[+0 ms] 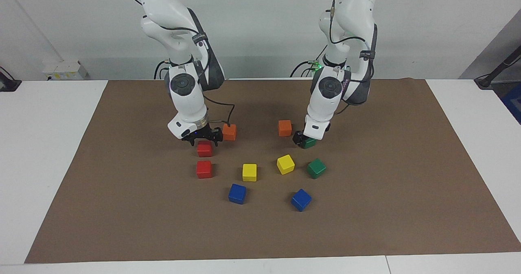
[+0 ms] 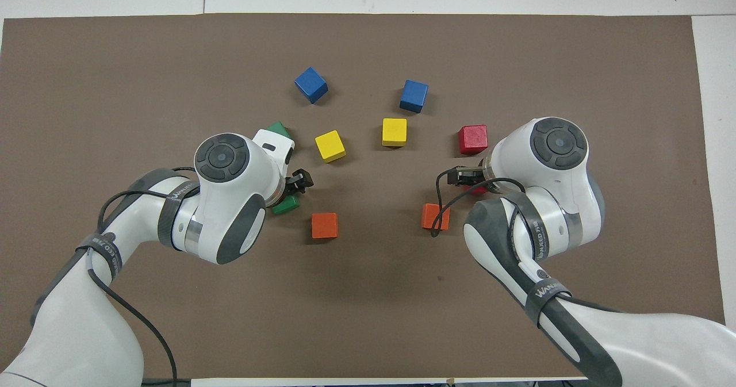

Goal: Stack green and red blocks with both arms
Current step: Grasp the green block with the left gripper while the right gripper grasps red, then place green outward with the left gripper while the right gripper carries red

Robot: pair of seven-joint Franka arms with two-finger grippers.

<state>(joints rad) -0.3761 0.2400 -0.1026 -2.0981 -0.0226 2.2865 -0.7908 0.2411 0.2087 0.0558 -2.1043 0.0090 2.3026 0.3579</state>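
A: Brown mat [image 1: 386,209] over the white desk [image 1: 44,152], ten cubes on it. Log positions?

B: Right gripper [image 1: 202,139] is low over the nearer red block [image 1: 204,148], fingers straddling its top. Block looks seated on the mat; the fingers are open, not pinching it. From overhead the arm's wrist covers most of that block.

A: Second red?

B: Other red block [image 1: 204,169] sits just beside the first, farther from the robots, untouched. Shows plainly in the overhead view too [image 2: 472,139].

A: Left side?

B: Left gripper [image 1: 303,140] is down at the nearer green block [image 1: 309,143], fingers around it. Block is half hidden under the hand. Closed or open, I can't tell from here. Overhead shows a corner of it [image 2: 286,205] poking out below the wrist.

A: Other green?

B: Second green block [image 1: 316,168] lies farther from the robots, rotated a little, apart from the gripper. Overhead, the left arm hides all but its tip [image 2: 278,128].

A: Remaining cubes?

B: Two orange cubes closest to the robots: one [image 1: 229,132] beside the right gripper, one [image 1: 285,128] beside the left gripper. Two yellow cubes [image 1: 249,172] [image 1: 285,164] mid-mat between the red and green pairs. Two blue cubes [image 1: 237,193] [image 1: 301,199] farthest out. None stacked; every cube sits singly.
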